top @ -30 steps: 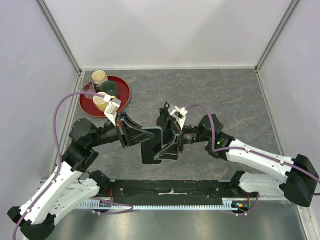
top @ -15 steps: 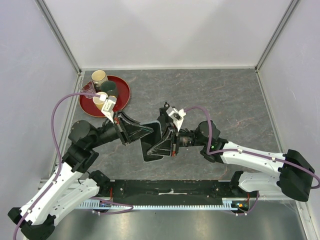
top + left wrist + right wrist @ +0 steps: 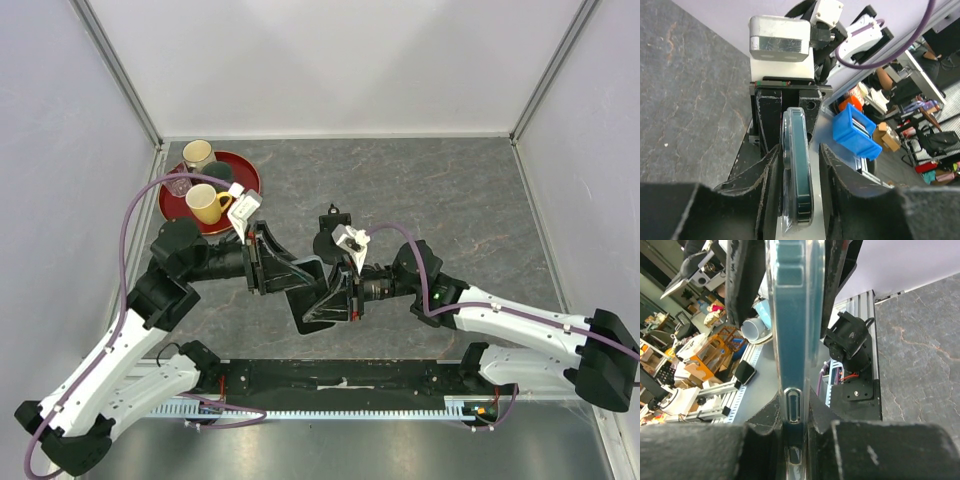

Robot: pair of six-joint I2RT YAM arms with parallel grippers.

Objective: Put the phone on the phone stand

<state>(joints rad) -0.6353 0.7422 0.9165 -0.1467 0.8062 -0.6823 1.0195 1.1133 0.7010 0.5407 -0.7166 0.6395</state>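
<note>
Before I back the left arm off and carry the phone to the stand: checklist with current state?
1. Grip: right claw shut on the phone, pinching both faces at one end: ok.
2. Handover: left claw open, with a gap showing beside the phone: ok.
3. Carry path: left fingers flank the phone on both sides: not ok. Back them off first.
4. Target: phone stand sits just beyond the right wrist with nothing on it: ok.
5. Stand upright: cannot tell, it is seen from above and partly hidden.
6. Red tray of cups is off at the far left, away from the route: ok.
</note>
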